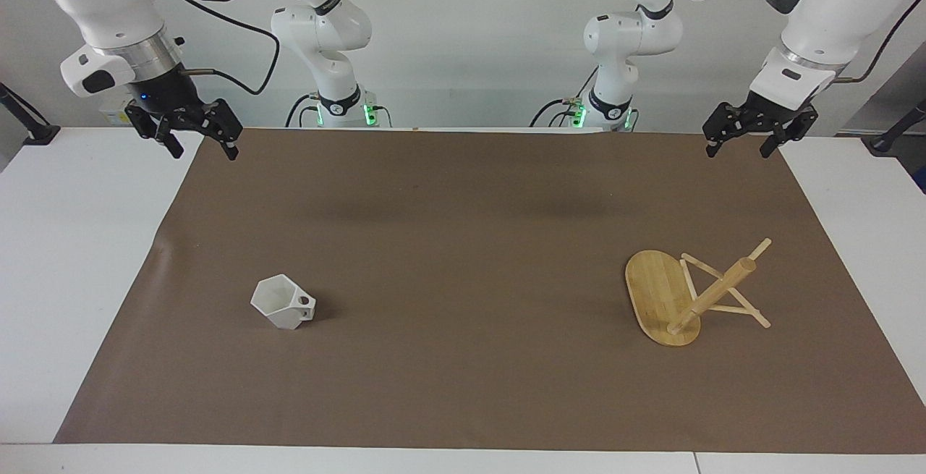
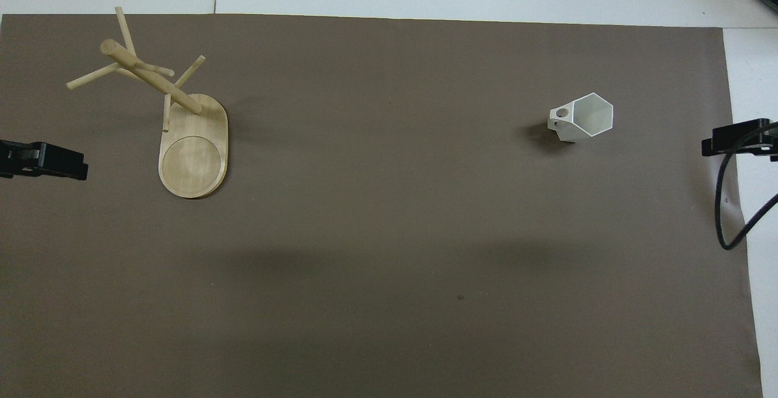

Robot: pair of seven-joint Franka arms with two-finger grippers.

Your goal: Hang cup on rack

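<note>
White tabletop (image 1: 87, 257) carries a brown mat (image 1: 463, 242). On the mat: cup (image 1: 283, 302) toward the right arm's end, rack (image 1: 662, 297) toward the left arm's end.

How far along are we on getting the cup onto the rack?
Nothing looks done yet. The cup stands upright on the brown mat toward the right arm's end, apart from the rack at the left arm's end. Nothing is in hand: the left gripper and right gripper both wait open and empty, raised at the mat's ends. Picking up, carrying and hanging all remain.
</note>
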